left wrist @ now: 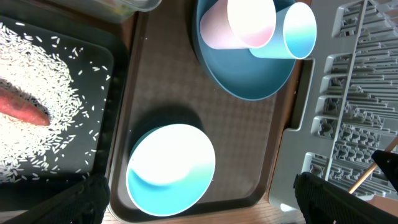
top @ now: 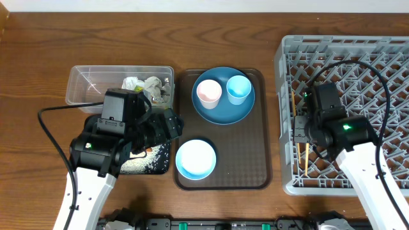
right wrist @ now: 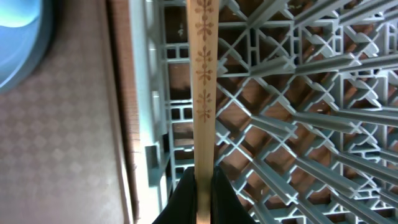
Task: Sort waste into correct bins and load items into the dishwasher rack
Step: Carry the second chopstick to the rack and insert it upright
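My left gripper (top: 171, 125) (left wrist: 199, 208) is open and empty to the left of the white bowl (top: 195, 159) (left wrist: 171, 169) on the brown tray. The black bin (top: 153, 161) (left wrist: 106, 93) beside it holds rice grains (left wrist: 56, 81) and the orange carrot (left wrist: 22, 109). The blue plate (top: 223, 110) (left wrist: 249, 74) carries the pinkish cup (top: 208, 93) (left wrist: 239, 25) and light blue cup (top: 238, 89) (left wrist: 292, 31). The clear tub (top: 86, 83) holds paper wads (top: 148, 86). My right gripper (top: 300, 135) (right wrist: 203, 180) is shut on a wooden chopstick (right wrist: 204, 81) over the grey rack's (top: 358, 70) (right wrist: 298, 124) left side. A chopstick (top: 306, 160) shows there.
The brown serving tray (top: 246, 160) (left wrist: 249, 143) (right wrist: 62, 124) lies between the bins and the rack. The rack's left wall stands close to the tray's right edge. Bare wooden table (top: 38, 64) lies to the far left and along the back.
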{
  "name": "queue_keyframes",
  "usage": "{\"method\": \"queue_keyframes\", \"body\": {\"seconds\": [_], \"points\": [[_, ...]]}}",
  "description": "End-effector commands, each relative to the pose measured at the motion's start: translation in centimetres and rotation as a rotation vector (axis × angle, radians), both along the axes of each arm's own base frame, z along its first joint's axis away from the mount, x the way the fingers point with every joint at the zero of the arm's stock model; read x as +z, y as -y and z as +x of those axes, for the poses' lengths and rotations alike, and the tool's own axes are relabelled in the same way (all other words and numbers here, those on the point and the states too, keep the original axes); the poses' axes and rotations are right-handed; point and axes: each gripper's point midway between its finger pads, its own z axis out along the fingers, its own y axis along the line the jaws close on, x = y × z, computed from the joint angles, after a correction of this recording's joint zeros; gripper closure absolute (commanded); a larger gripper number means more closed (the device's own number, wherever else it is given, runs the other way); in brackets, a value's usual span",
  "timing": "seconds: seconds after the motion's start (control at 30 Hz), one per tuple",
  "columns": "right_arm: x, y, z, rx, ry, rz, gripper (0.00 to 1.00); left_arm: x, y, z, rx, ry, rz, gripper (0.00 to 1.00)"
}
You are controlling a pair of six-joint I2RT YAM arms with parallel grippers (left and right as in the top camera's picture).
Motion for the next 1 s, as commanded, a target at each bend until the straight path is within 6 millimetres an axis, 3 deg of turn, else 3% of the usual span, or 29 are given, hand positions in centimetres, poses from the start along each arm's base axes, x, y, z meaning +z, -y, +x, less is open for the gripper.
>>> {"method": "queue_keyframes", "body": {"seconds": [0.0,0.53,0.67,0.8,0.97], "points": [[0.1,0.3,0.5,0.013,-0.002,-0.021,0.99,0.3,0.2,0.0,-0.013,0.009,-0.007,0.02],[-3.1,0.1,1.6,0.013,-0.097,-0.041,0.97,0.3,0.3,0.0,-0.014,0.009,-0.007,0.02],[-3.4,0.1,1.6,0.013,-0.104,-0.042,0.78,0.3,0.3,0.0,-0.014,0.009,-0.007,0.02],[-3.3,0.0,1.9,0.013,-0.094,-0.041,0.36,0.3,0.3,0.0,-0.014,0.009,-0.007,0.02],[-3.3,0.0,1.8,0.014,-0.094,-0.041,0.27,0.3,0.3,0.0,-0.014,0.009,-0.007,0.02]]}}
